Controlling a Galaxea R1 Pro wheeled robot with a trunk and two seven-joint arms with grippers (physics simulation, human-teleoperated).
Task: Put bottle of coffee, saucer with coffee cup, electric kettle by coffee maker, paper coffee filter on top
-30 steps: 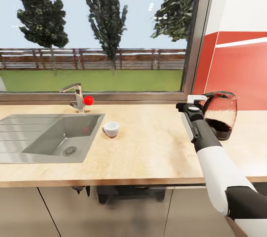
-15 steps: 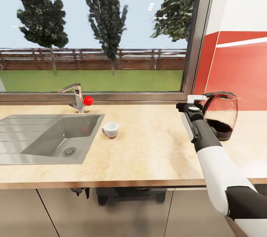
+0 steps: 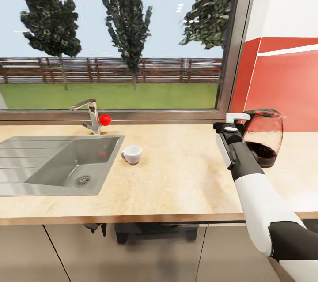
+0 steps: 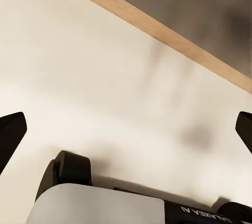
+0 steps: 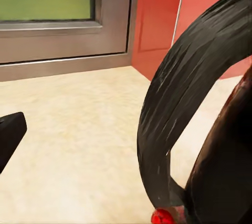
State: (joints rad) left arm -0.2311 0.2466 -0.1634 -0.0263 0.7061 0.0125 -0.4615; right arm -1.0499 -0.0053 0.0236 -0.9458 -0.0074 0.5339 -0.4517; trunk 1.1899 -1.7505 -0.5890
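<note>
While the right arm (image 3: 251,185) reached forward and up across the bench (image 3: 176,176) in the head view, its gripper (image 3: 235,119) sat at the black handle of the electric kettle (image 3: 264,136), which stood upright near the red wall at the bench's right end. Whether the fingers clamped the handle could not be told from there. Well apart to the left, the coffee cup (image 3: 132,153) stood white and upright just beside the steel sink (image 3: 26,176), below the faucet (image 3: 90,114) with its red knob.

From the left wrist, two dark fingers (image 4: 10,134) stood wide apart at the frame's edges over a pale surface, holding nothing.

From the right wrist, the kettle's glossy black handle (image 5: 178,108) curved close before the camera, with one dark fingertip (image 5: 9,132) well off to its side on the pale wood; the grip remained unclear.
</note>
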